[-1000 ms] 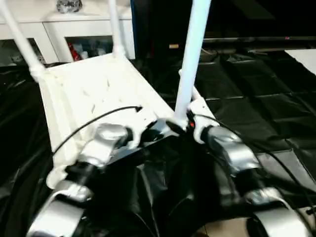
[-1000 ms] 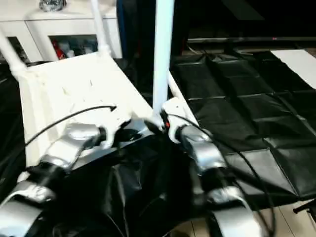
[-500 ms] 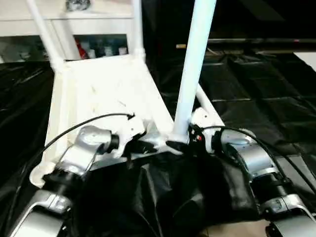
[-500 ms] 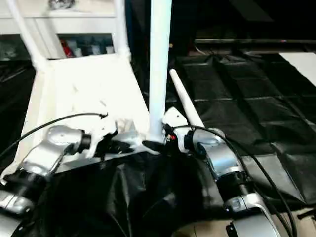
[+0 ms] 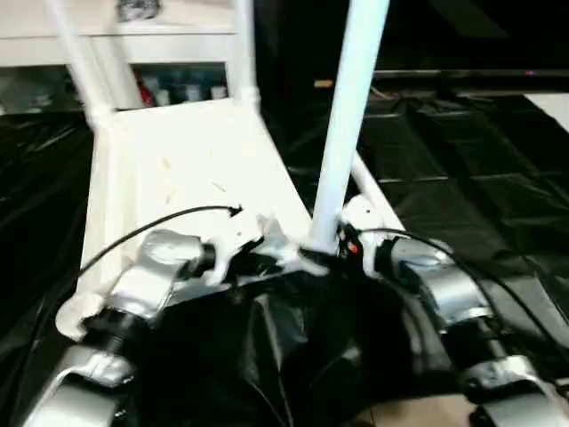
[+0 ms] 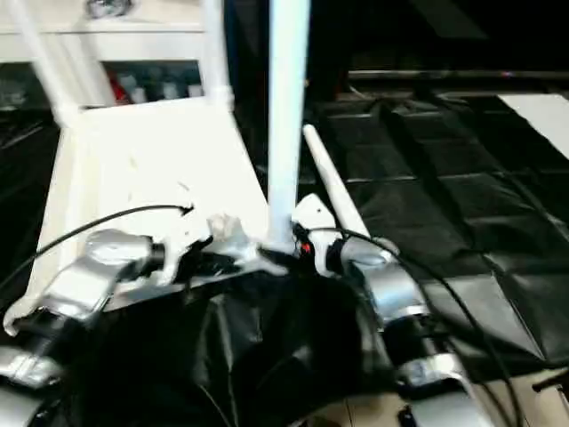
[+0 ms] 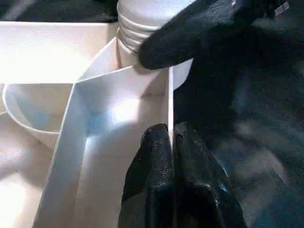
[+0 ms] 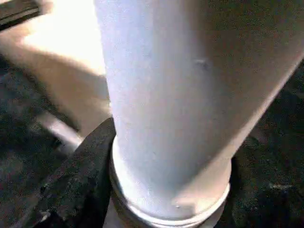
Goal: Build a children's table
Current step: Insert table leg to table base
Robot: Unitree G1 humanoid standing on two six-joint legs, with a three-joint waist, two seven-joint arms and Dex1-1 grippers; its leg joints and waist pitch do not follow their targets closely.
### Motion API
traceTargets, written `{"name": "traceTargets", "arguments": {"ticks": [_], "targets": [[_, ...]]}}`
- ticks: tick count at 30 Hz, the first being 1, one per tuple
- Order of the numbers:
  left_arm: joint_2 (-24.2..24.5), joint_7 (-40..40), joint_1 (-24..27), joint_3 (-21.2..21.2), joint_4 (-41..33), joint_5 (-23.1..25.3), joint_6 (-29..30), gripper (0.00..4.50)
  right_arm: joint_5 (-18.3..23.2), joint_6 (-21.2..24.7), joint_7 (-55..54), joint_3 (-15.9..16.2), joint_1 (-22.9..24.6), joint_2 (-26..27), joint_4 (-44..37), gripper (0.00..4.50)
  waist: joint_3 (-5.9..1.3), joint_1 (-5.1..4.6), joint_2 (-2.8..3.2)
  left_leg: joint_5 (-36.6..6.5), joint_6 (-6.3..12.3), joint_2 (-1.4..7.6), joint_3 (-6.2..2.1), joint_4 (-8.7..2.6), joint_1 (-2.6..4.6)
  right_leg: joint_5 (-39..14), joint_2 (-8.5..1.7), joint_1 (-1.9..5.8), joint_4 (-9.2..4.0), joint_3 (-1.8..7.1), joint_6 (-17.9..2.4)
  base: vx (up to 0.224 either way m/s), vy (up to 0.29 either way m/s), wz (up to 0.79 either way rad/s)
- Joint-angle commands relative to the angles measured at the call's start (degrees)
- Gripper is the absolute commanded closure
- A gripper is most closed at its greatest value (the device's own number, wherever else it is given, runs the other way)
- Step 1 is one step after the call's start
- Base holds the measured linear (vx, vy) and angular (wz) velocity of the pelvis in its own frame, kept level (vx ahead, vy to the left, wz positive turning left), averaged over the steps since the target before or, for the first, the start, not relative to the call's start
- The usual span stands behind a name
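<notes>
The children's table lies upside down: its white tabletop (image 5: 178, 160) rests on a black sheet with the ribbed underside up. Two white legs (image 5: 76, 53) (image 5: 243, 44) stand in the far corner sockets. A third leg (image 5: 351, 107) stands upright at the near right corner. My right gripper (image 5: 324, 258) is closed around this leg's base, with a black finger (image 8: 85, 161) against its collar. Beside it, my left gripper (image 7: 171, 135) is shut on the tabletop's thin near rim wall. A fourth leg (image 6: 327, 187) lies on the sheet to the right of the tabletop.
The black quilted sheet (image 5: 462, 178) covers the floor all round. A white cabinet (image 5: 53, 36) with glass doors stands behind the tabletop. A white panel (image 6: 542, 107) lies at the far right. Black cables run over both silver forearms.
The tabletop has shifted a little. My right gripper's fingers have drawn in around the upright leg's base. The left gripper keeps its hold on the rim.
</notes>
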Motion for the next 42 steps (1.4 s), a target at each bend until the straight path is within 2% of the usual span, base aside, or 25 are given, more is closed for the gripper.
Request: {"name": "traceTargets", "arguments": {"ticks": [1, 2, 3, 4, 5, 6, 8, 9, 10, 12, 14, 17, 19, 22, 23, 24, 25, 26, 29, 30, 31, 32, 34, 39, 42], "targets": [[-4.7, 6.4, -3.9, 2.2, 0.9, -1.8, 0.6, 4.5, 0.5, 1.2, -4.5, 0.3, -1.2, 4.2, 2.5, 1.76, -3.64, -0.22, -0.45, -18.1, -0.63, 2.9, -1.74, -3.96, 1.74, -22.9, -4.53, 1.7, -5.42, 2.48, -10.6, 0.0, 0.0, 0.0], [-6.8, 11.1, -5.4, 3.5, 2.6, -1.6, 2.3, 4.5, 0.5, 1.4, -9.0, -0.9, -2.1, 6.5, 4.5, 1.76, -3.7, -0.35, -0.22, -18.9, -1.08, 2.84, -1.81, -3.87, 1.97, -24.0, -4.6, 1.58, -5.58, 2.46, -10.4, 0.0, 0.0, 0.0], [-8.5, 14.7, -6.6, 4.7, 3.8, -1.8, 3.8, 4.5, 0.6, 1.6, -12.8, -1.9, -3.0, 8.4, 6.1, 1.76, -3.7, -0.52, -0.29, -19.1, -1.28, 2.8, -1.8, -3.84, 2.03, -24.4, -4.56, 1.46, -5.61, 2.48, -10.5, 0.0, 0.0, 0.0], [-10.2, 17.5, -7.2, 5.3, 4.1, -2.0, 4.9, 4.5, 0.1, 0.9, -16.3, -2.1, -3.7, 10.4, 7.6, 1.76, -3.81, -0.31, -0.12, -18.6, -1.43, 2.74, -1.97, -3.83, 2.08, -24.4, -4.68, 1.68, -5.62, 2.36, -10.4, 0.0, 0.0, 0.0], [-11.3, 19.0, -7.4, 5.7, 4.1, -2.0, 5.5, 4.5, -0.3, 0.4, -18.3, -2.1, -4.1, 11.6, 8.6, 1.76, -3.79, -0.42, -0.21, -18.1, -1.31, 2.82, -1.9, -3.84, 1.88, -23.4, -4.69, 1.65, -5.61, 2.4, -10.6, 0.0, 0.0, 0.0], [-11.8, 19.6, -7.2, 5.5, 3.6, -1.8, 5.9, 4.5, -0.6, 0.0, -19.2, -1.9, -4.2, 12.4, 9.1, 1.76, -3.96, -0.32, -0.4, -17.1, -0.69, 2.72, -1.9, -3.87, 1.58, -22.1, -4.6, 2.01, -5.51, 2.32, -10.4, 0.0, 0.0, 0.0], [-12.2, 19.9, -7.0, 5.3, 3.0, -1.6, 6.4, 4.5, -0.6, -0.6, -19.1, -1.6, -4.2, 12.9, 9.1, 1.76, -4.09, -0.2, -0.34, -15.8, 0.31, 2.76, -1.74, -3.78, 1.47, -18.9, -4.54, 2.11, -5.31, 2.43, -10.6, 0.0, 0.0, 0.0], [-12.4, 20.0, -6.7, 5.1, 2.7, -1.2, 6.6, 4.5, -0.7, -0.9, -18.8, -1.6, -4.1, 13.1, 9.0, 1.2, -4.14, -0.16, -0.33, -15.2, 0.58, 2.77, -1.74, -3.78, 1.37, -17.8, -4.55, 2.23, -5.16, 2.42, -10.8, 0.0, 0.0, 0.0], [-12.2, 19.4, -6.0, 4.2, 2.0, -0.5, 6.4, 4.5, -0.2, -1.0, -17.5, -2.0, -4.2, 13.2, 8.7, 1.06, -4.22, -0.06, -0.37, -13.8, 1.42, 2.76, -1.66, -3.7, 1.24, -15.6, -4.56, 2.44, -4.93, 2.4, -11.2, 0.0, 0.0, 0.0], [-12.3, 19.3, -5.9, 3.9, 1.9, -0.3, 6.6, 4.5, -0.4, -1.5, -17.6, -2.2, -4.6, 13.1, 9.1, 1.0, -4.24, -0.08, -0.3, -13.1, 1.97, 2.78, -1.6, -3.67, 1.19, -13.9, -4.48, 2.44, -4.79, 2.38, -11.8, 0.0, 0.0, 0.0], [-12.2, 19.1, -5.6, 3.6, 1.6, -0.1, 6.7, 4.5, -1.5, -2.4, -18.4, -1.9, -4.8, 12.7, 9.3, 0.7, -4.26, -0.07, -0.27, -13.0, 2.04, 2.84, -1.56, -3.62, 1.27, -13.7, -4.52, 2.45, -4.78, 2.35, -12.2, 0.0, 0.0, 0.0], [-12.2, 20.0, -5.6, 3.8, 1.5, -0.1, 7.4, 4.5, -3.1, -3.6, -19.9, -1.5, -5.0, 11.6, 9.3, 0.7, -4.07, -0.19, -0.23, -14.7, 1.59, 2.87, -1.61, -3.75, 1.4, -16.0, -4.46, 2.34, -4.98, 2.31, -12.0, 0.0, 0.0, 0.0], [-12.4, 23.4, -6.4, 5.3, 3.0, 0.3, 9.0, 4.5, -3.8, -3.5, -21.1, -1.6, -4.3, 9.8, 7.6, 0.7, -4.0, -0.19, -0.09, -15.4, 1.21, 2.87, -1.65, -3.8, 1.52, -17.1, -4.44, 2.27, -5.12, 2.33, -11.7, 0.0, 0.0, 0.0], [-12.5, 28.1, -7.9, 7.3, 5.9, 0.8, 9.6, 4.5, -3.4, -2.3, -20.9, -2.6, -2.5, 8.0, 3.6, 0.7, -4.12, -0.18, -0.23, -15.2, 1.12, 2.8, -1.66, -3.86, 1.49, -15.7, -4.2, 2.41, -5.02, 2.3, -10.9, 0.0, 0.0, 0.0], [-12.4, 29.1, -8.3, 7.7, 6.6, 1.1, 9.5, 4.5, -3.4, -2.0, -20.8, -2.8, -1.7, 7.5, 2.2, 0.7, -4.2, -0.41, 0.26, -14.0, 1.29, 2.63, -1.95, -3.95, 0.78, -14.2, -4.34, 3.04, -4.68, 2.18, -10.8, 0.0, 0.0, 0.0], [-12.4, 29.7, -8.4, 7.9, 6.8, 1.1, 9.5, 4.5, -3.3, -1.7, -20.7, -2.9, -1.2, 7.3, 1.4, 0.7, -4.37, -0.79, -0.23, -13.2, 1.86, 2.53, -1.84, -3.76, 0.71, -12.4, -4.2, 3.09, -4.73, 2.11, -11.0, 0.0, 0.0, 0.0], [-12.4, 30.1, -8.5, 8.0, 6.9, 1.3, 9.6, 4.5, -3.3, -1.5, -20.7, -3.1, -0.7, 7.1, 0.6, 0.7, -4.51, -0.8, -0.11, -12.8, 2.2, 2.52, -1.83, -3.61, 0.79, -11.3, -4.33, 3.08, -4.66, 2.16, -11.4, 0.0, 0.0, 0.0], [-12.4, 30.4, -8.5, 8.1, 6.9, 1.4, 9.6, 4.5, -3.3, -1.4, -20.7, -3.3, -0.5, 7.0, 0.2, 0.7, -4.56, -1.07, -0.28, -11.7, 3.06, 2.41, -1.65, -3.33, 0.63, -9.5, -4.34, 3.13, -4.61, 2.21, -12.3, 0.0, 0.0, 0.0], [-12.5, 31.0, -8.6, 8.2, 7.1, 1.6, 9.5, 4.5, -3.3, -1.2, -21.2, -3.8, 0.0, 7.0, -0.4, 0.7, -4.76, -0.99, 0.21, -9.7, 4.26, 2.46, -1.63, -3.08, 0.68, -7.0, -4.27, 3.14, -4.4, 2.1, -13.8, 0.0, 0.0, 0.0], [-12.7, 31.6, -8.7, 8.1, 7.1, 1.6, 9.8, 4.5, -3.4, -1.2, -21.5, -4.1, 0.1, 7.1, -0.2, 0.7, -4.87, -0.99, 0.15, -8.3, 4.99, 2.61, -1.6, -3.0, 0.65, -4.3, -4.13, 3.09, -4.09, 2.03, -14.6, 0.0, 0.0, 0.0], [-12.9, 32.1, -8.7, 8.2, 7.1, 1.6, 10.0, 4.5, -3.4, -1.2, -21.7, -4.2, 0.0, 7.2, -0.1, 0.7, -4.83, -1.0, 0.2, -8.2, 5.22, 2.66, -1.59, -3.01, 0.65, -3.8, -4.12, 3.03, -4.06, 2.0, -14.9, 0.0, 0.0, 0.0], [-12.9, 32.6, -8.8, 8.1, 7.4, 1.6, 10.1, 4.5, -3.3, -0.9, -21.9, -4.0, 0.2, 7.2, -0.4, 0.7, -4.74, -1.06, 0.41, -8.5, 5.34, 2.68, -1.61, -3.02, 0.61, -3.7, -4.08, 3.0, -4.1, 1.92, -15.3, 0.0, 0.0, 0.0], [-13.2, 34.0, -9.0, 8.5, 7.8, 1.4, 10.5, 4.5, -3.2, -0.5, -22.2, -3.7, 0.5, 7.4, -1.0, 0.7, -4.61, -1.1, 0.39, -10.4, 4.89, 2.75, -1.63, -3.11, 0.78, -5.6, -4.14, 2.94, -4.32, 1.89, -15.5, 0.0, 0.0, 0.0], [-13.3, 39.8, -10.0, 10.7, 9.9, 1.6, 10.9, 4.5, -3.1, 0.2, -22.5, -3.4, 0.3, 7.8, -1.9, 0.7, -4.46, -1.31, 0.22, -12.2, 3.66, 2.64, -1.74, -3.28, 0.66, -9.0, -4.19, 3.06, -4.57, 1.89, -14.2, 0.0, 0.0, 0.0], [-13.0, 41.7, -10.3, 11.7, 10.2, 1.5, 11.2, 4.5, -3.0, 0.3, -22.7, -3.9, -0.1, 7.5, -1.9, 0.7, -4.61, -1.4, 0.27, -11.4, 3.86, 2.56, -1.73, -3.1, 0.66, -7.8, -4.21, 3.08, -4.51, 1.93, -14.2, 0.0, 0.0, 0.0]]}}
